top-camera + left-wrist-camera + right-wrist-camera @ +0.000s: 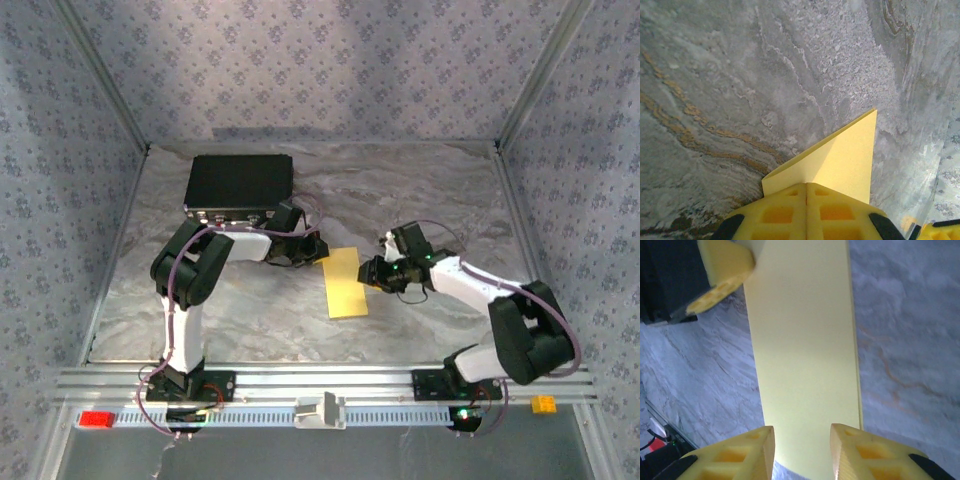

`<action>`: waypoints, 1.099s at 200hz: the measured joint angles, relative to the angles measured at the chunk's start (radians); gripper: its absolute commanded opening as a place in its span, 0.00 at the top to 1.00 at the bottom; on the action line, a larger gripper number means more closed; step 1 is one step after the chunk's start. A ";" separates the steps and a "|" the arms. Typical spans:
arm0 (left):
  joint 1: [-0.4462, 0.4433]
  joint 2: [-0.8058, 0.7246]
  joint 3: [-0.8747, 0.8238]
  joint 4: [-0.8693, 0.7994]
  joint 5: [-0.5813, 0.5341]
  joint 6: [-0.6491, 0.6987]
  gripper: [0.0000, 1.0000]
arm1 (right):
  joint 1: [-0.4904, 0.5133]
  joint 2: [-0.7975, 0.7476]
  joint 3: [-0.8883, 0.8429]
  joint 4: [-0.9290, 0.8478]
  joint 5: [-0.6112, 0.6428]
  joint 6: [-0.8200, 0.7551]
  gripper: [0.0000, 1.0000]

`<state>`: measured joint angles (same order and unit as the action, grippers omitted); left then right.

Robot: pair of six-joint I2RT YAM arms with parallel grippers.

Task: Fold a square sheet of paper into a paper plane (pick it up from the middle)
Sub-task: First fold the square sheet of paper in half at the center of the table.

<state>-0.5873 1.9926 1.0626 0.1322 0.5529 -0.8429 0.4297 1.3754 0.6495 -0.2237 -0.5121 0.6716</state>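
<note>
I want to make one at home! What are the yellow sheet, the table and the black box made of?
The paper looks like thin, matte, pale-yellow paper: no shine, with crisp straight edges. The table looks like grey veined marble, though it could be a printed cover. The box is black and dull, maybe plastic or metal; it is too small to tell.

**Left arm** (190, 275): base at 7 o'clock in the overhead view, elbow raised, forearm reaching toward 3 o'clock. **Left gripper** (308, 250): yellow fingers (780, 215) pressed together, pinching a corner of the pale-yellow sheet of paper (845, 160).

**Right arm** (520, 330): base at 5 o'clock, forearm reaching toward 10 o'clock. **Right gripper** (372, 272): fingers (740, 455) parted, a clear gap between them.
</note>
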 measured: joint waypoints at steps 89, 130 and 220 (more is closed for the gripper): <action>0.000 0.001 0.000 0.000 0.001 0.000 0.94 | 0.024 -0.144 -0.164 -0.037 -0.043 0.142 0.55; 0.000 0.002 0.000 0.000 0.003 0.000 0.94 | 0.041 -0.095 -0.172 -0.011 -0.087 0.155 0.57; 0.003 0.006 0.003 0.000 0.016 0.001 0.94 | 0.049 -0.037 -0.174 0.048 -0.105 0.179 0.59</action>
<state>-0.5842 1.9991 1.0660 0.1318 0.5690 -0.8421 0.4786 1.3380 0.4755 -0.1753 -0.6174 0.8505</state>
